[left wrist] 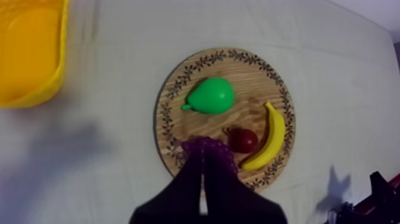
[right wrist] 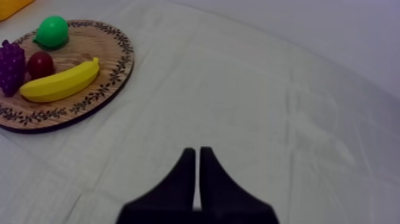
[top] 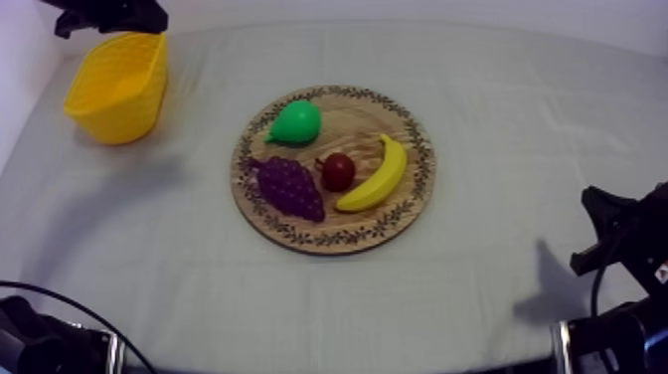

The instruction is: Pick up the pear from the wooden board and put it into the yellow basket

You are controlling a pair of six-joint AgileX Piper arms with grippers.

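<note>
The green pear [top: 296, 121] lies on the round wooden board [top: 413, 139] at its far left part, also seen as the pear [left wrist: 211, 95] and the pear [right wrist: 52, 31]. The yellow basket [top: 117, 85] stands at the table's far left. My left gripper [left wrist: 201, 148] is shut on nothing, its fingers a narrow wedge held high above the basket, well away from the pear. My left arm [top: 109, 15] hangs above the basket. My right gripper [right wrist: 197, 152] is shut and empty over bare cloth, right of the board [right wrist: 113, 71].
On the board with the pear lie purple grapes [top: 288, 187], a small red fruit [top: 338, 171] and a banana [top: 378, 177]. My right arm [top: 621, 234] sits low at the table's right edge. Bare cloth surrounds the board.
</note>
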